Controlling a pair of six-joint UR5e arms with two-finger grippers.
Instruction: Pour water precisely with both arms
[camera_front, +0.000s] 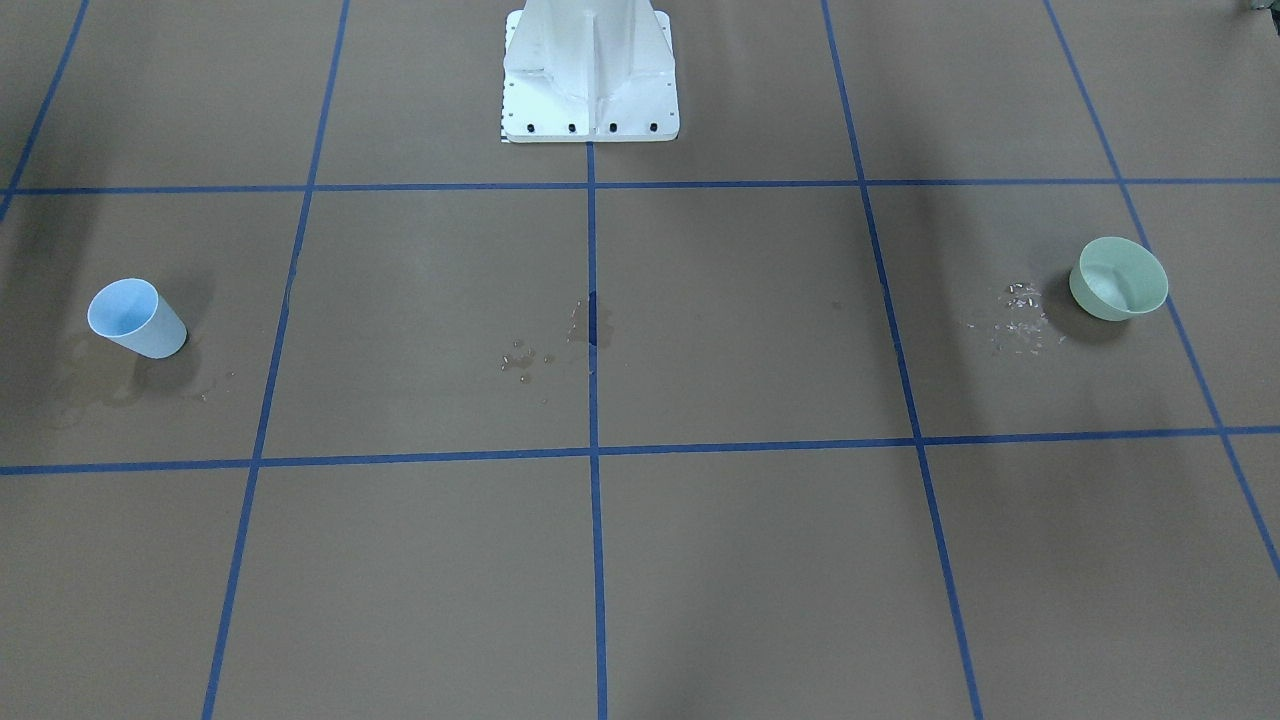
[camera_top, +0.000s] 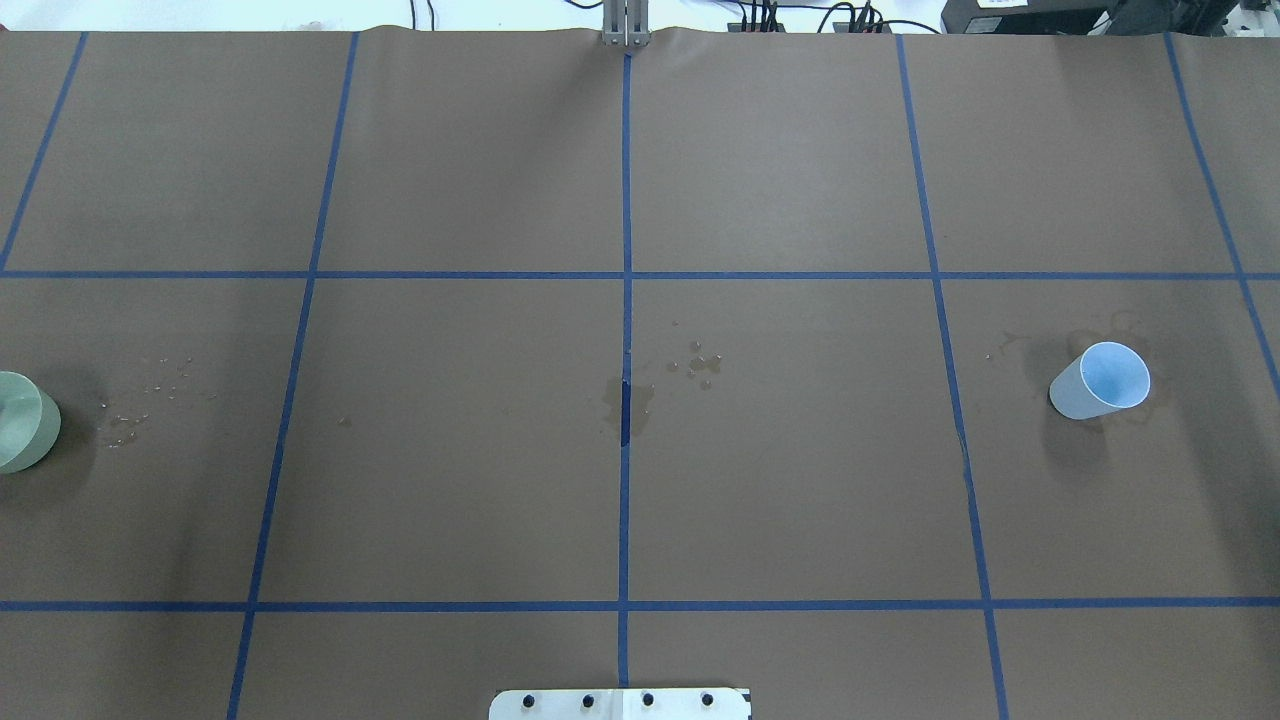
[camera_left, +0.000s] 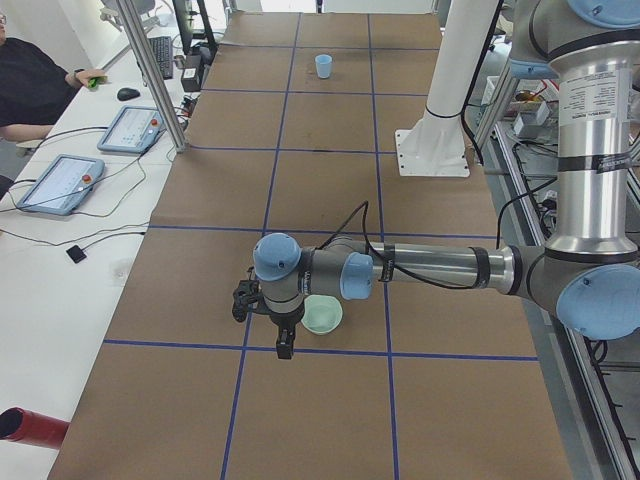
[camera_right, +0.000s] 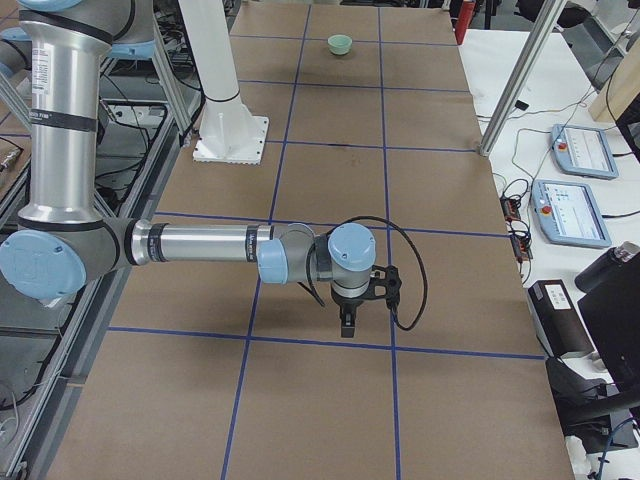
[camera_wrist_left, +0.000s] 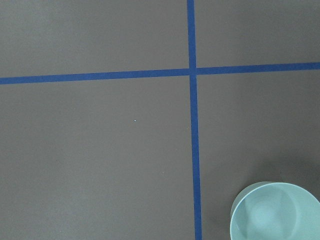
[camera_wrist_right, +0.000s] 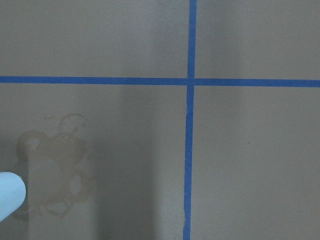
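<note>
Brown paper gridded with blue tape covers the tabletop (camera_top: 450, 480). The left arm (camera_left: 430, 268) holds the left end effector (camera_left: 285, 350) just beside the green bowl (camera_front: 1118, 279). The right arm (camera_right: 200, 243) holds the right end effector (camera_right: 346, 325) near the blue cup (camera_top: 1098, 382). Whether either is spread or pressed together, I cannot tell. Drops of water (camera_front: 1020, 318) lie beside the bowl. Each end effector probably needs centring on its vessel before a level, gentle grip.

A white pedestal base (camera_front: 590, 80) stands on brown paper (camera_front: 750, 560) gridded with blue tape (camera_front: 598, 560).
</note>
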